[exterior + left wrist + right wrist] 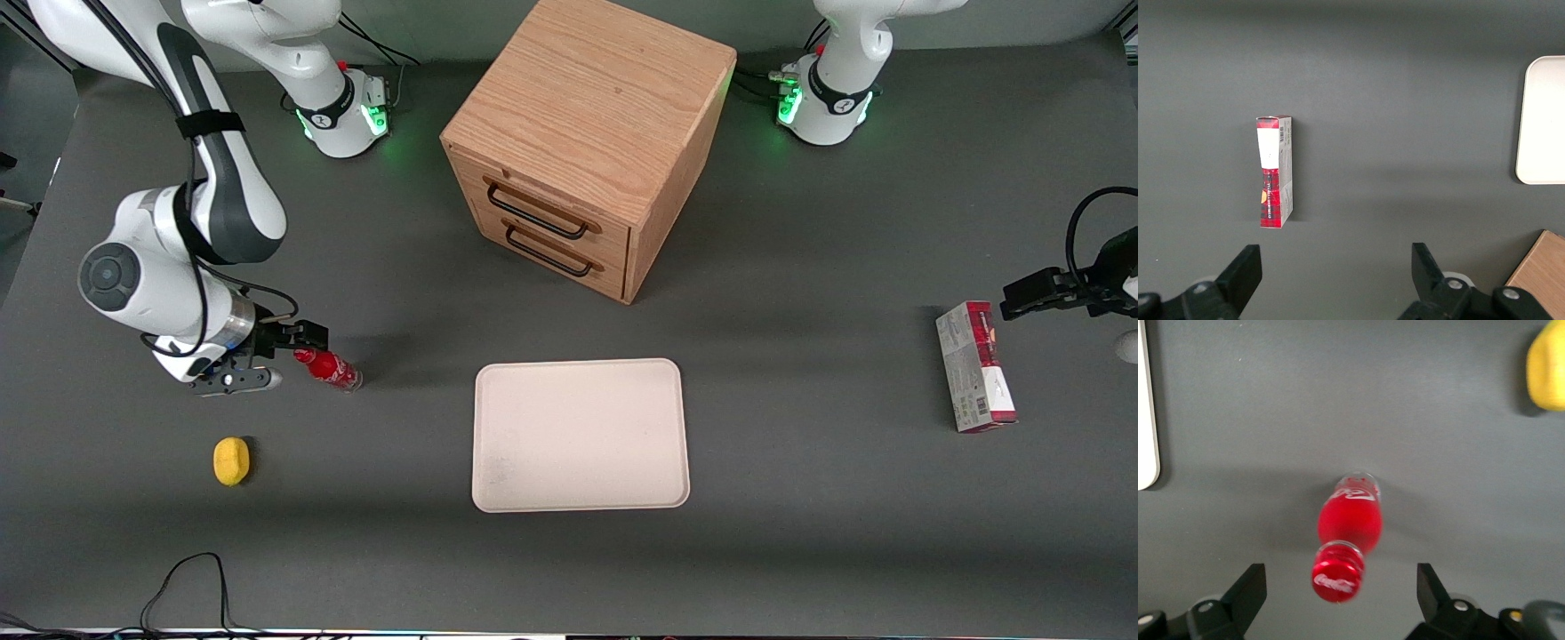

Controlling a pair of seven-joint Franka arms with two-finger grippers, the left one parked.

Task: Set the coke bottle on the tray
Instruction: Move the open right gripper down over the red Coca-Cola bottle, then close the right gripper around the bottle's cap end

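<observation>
The coke bottle (327, 368) is small and red, with a red cap and white script. It stands on the dark table toward the working arm's end, apart from the tray (580, 436). The tray is a large cream-white rectangle with a low rim and nothing on it. My right gripper (298, 342) hovers just above the bottle. In the right wrist view the gripper (1340, 590) is open, its black fingers (1248, 590) spread wide on either side of the cap without touching the coke bottle (1350, 520). An edge of the tray (1146, 420) shows there too.
A yellow lemon-like object (231, 461) (1546, 367) lies nearer the front camera than the bottle. A wooden two-drawer cabinet (587, 142) stands farther from the front camera than the tray. A red-and-grey carton (975, 366) (1274, 170) lies toward the parked arm's end.
</observation>
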